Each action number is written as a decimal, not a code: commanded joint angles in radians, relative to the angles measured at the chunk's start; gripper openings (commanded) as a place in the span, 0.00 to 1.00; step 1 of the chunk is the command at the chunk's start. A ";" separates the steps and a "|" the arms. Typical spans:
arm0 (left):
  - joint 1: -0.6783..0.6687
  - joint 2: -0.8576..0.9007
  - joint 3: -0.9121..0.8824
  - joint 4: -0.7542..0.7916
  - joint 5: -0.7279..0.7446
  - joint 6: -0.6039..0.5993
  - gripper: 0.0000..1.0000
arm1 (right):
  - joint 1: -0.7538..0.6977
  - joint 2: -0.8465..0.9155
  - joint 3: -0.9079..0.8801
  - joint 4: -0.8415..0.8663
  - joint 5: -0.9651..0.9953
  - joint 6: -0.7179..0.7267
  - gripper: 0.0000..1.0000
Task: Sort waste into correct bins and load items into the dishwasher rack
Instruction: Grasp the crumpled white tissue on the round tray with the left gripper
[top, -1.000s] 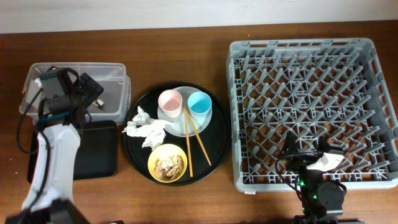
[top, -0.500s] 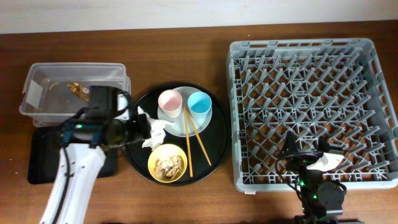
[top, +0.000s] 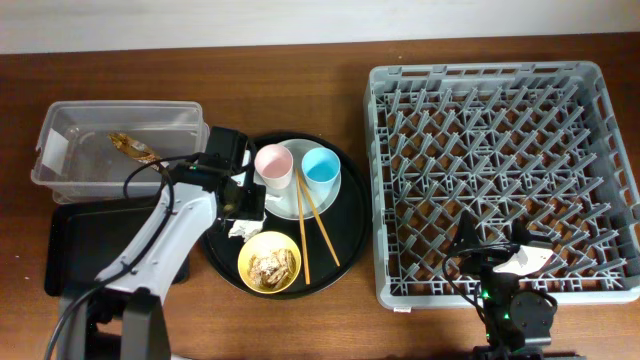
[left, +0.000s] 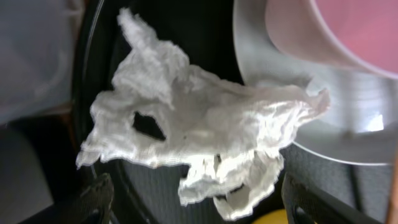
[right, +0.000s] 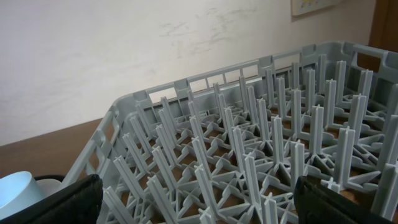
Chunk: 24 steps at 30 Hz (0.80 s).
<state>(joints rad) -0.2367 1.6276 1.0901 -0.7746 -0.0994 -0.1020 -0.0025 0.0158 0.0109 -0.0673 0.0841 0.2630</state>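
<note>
Crumpled white napkins (left: 186, 134) lie on the left of the round black tray (top: 345, 215), touching the grey-green plate (left: 348, 118). My left gripper (top: 243, 200) hovers just over them, open (left: 199, 202), a finger on each side, holding nothing. The pink cup (top: 273, 163) and blue cup (top: 321, 165) stand on the plate (top: 287, 203). The chopsticks (top: 315, 225) lean off it. The yellow bowl (top: 270, 262) holds food scraps. My right gripper (top: 505, 268) is open (right: 202, 211) and empty over the front edge of the grey rack (top: 500, 170).
The clear tub (top: 60, 150) stands at the far left with a brown scrap (top: 130, 147) inside. The flat black tray (top: 90, 245) lies in front of it. The blue cup's rim shows in the right wrist view (right: 15, 186).
My left arm has swung right, from above the clear tub to over the napkins on the round tray. The right arm has not moved.
</note>
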 joint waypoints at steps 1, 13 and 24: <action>-0.006 0.047 -0.009 0.027 0.031 0.127 0.86 | -0.005 -0.008 -0.005 -0.006 0.002 0.007 0.98; -0.006 0.154 -0.010 0.029 0.160 0.251 0.85 | -0.005 -0.008 -0.005 -0.006 0.002 0.007 0.98; -0.005 0.220 -0.010 0.030 0.156 0.251 0.54 | -0.005 -0.008 -0.005 -0.006 0.002 0.007 0.98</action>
<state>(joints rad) -0.2367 1.8275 1.0893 -0.7422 0.0399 0.1371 -0.0025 0.0158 0.0109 -0.0673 0.0841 0.2630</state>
